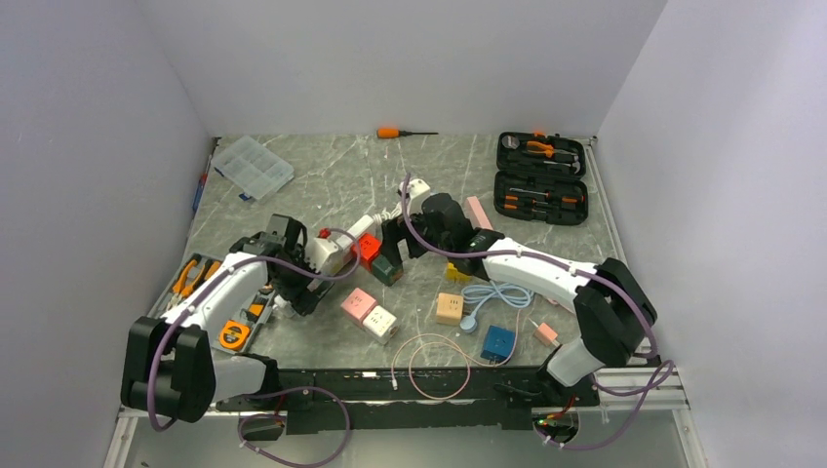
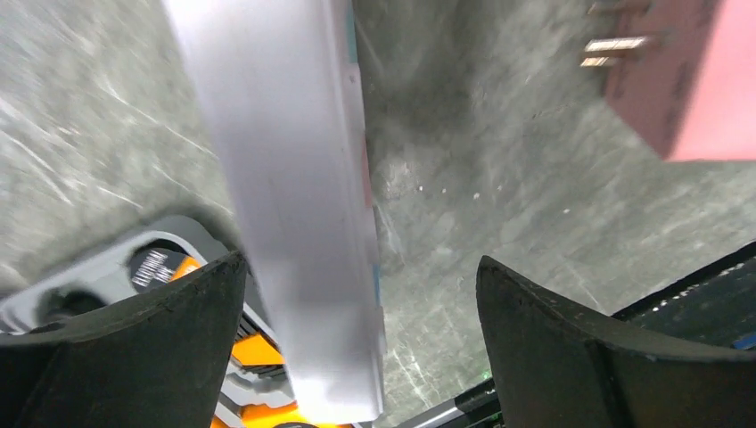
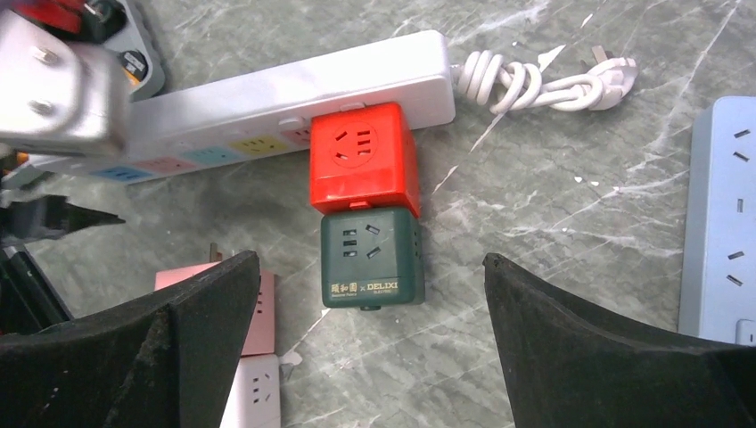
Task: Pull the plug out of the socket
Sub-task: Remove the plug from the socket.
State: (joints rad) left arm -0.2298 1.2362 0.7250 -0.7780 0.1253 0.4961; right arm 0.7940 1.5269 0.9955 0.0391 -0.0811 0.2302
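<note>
A white power strip (image 1: 343, 242) (image 3: 267, 94) lies mid-table with its coiled cord (image 3: 535, 80). A red cube plug (image 1: 369, 250) (image 3: 362, 160) sits in its side, and a dark green cube (image 1: 386, 269) (image 3: 371, 259) is plugged into the red one. My right gripper (image 1: 395, 239) (image 3: 370, 348) hovers open just above and short of the green cube, nothing between its fingers. My left gripper (image 1: 304, 278) (image 2: 361, 348) is open around the strip's left end (image 2: 285, 196); the strip rests against the left finger, with a wide gap to the right one.
Pink and white cubes (image 1: 369, 312) (image 3: 254, 357) lie near the green cube. A beige cube (image 1: 449, 308), blue cube (image 1: 498, 341), white cable (image 1: 497, 292), pale blue strip (image 3: 722, 223), black tool case (image 1: 541, 175), clear box (image 1: 252, 166) and grey tool tray (image 1: 210, 292) surround the work.
</note>
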